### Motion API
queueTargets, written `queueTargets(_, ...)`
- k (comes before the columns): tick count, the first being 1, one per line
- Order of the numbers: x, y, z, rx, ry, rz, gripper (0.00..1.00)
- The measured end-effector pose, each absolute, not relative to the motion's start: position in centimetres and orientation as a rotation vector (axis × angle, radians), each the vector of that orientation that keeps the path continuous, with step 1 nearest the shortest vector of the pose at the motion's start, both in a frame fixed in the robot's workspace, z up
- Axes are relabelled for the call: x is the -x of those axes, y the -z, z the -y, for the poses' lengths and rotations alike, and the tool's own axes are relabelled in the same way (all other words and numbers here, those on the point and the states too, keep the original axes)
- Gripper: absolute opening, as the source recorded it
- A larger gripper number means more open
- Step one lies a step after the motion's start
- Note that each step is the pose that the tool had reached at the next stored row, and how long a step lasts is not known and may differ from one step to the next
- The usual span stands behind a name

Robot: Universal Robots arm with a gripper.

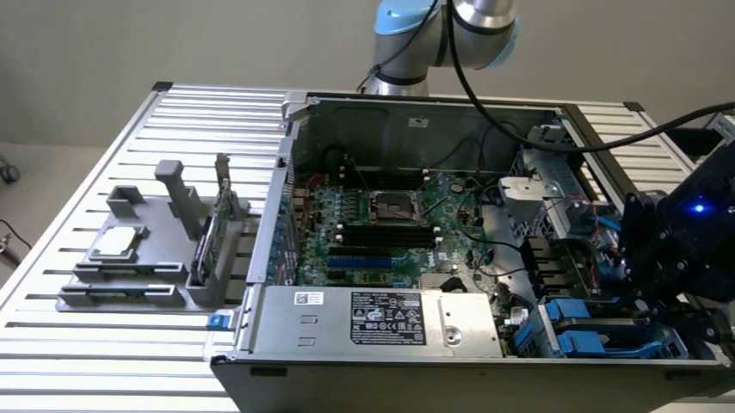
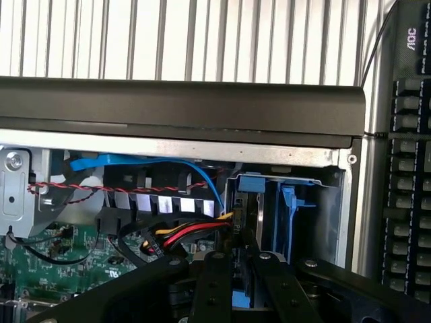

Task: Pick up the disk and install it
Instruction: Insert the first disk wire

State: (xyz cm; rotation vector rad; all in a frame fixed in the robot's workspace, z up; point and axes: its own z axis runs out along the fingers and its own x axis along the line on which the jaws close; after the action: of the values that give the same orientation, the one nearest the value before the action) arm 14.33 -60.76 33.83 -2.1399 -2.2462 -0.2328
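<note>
Open computer case on the slatted metal tabletop (image 1: 69,344), as I see it from the remote station. At the exterior view's far left sits a grey parts fixture (image 1: 132,275). A small flat silver processor (image 1: 120,244) lies in its tray, and an expansion card (image 1: 220,225) stands upright in its rack beside the case wall.

The middle of the scene is the tower case (image 1: 460,366), laid on its side with the cover off. Inside is the green motherboard (image 1: 453,245) with its bare processor socket (image 1: 391,206) and rows of black memory slots (image 1: 385,234). The silver power supply (image 1: 379,320), sticker up, lies along the near edge. The robot arm's base (image 1: 442,34) rises behind the case.

At the exterior view's right, blue plastic drive carriers (image 1: 574,331) fill the near corner of the case. The black gripper (image 1: 689,323), a blue light glowing on its body, hangs just above that corner.

The wrist view looks down into the same corner. There are red, yellow and black power leads (image 2: 185,235), a blue data cable (image 2: 135,161), a twisted red-and-black wire (image 2: 101,187) and the blue-lined drive bay (image 2: 289,215). A black keyboard (image 2: 407,202) lies on the tabletop outside the case.

The fingers (image 2: 212,282) stand narrowly apart and pinched on the disk (image 2: 240,299). The disk is seen edge-on as a dark slab with a patch of blue rail, held at the mouth of the bay, just beside the power leads.
</note>
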Motion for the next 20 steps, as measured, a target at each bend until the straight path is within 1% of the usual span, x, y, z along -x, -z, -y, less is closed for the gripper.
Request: queueTargets(20,-14.24,-33.7,60.89,2.149,0.233,2.238,0.18)
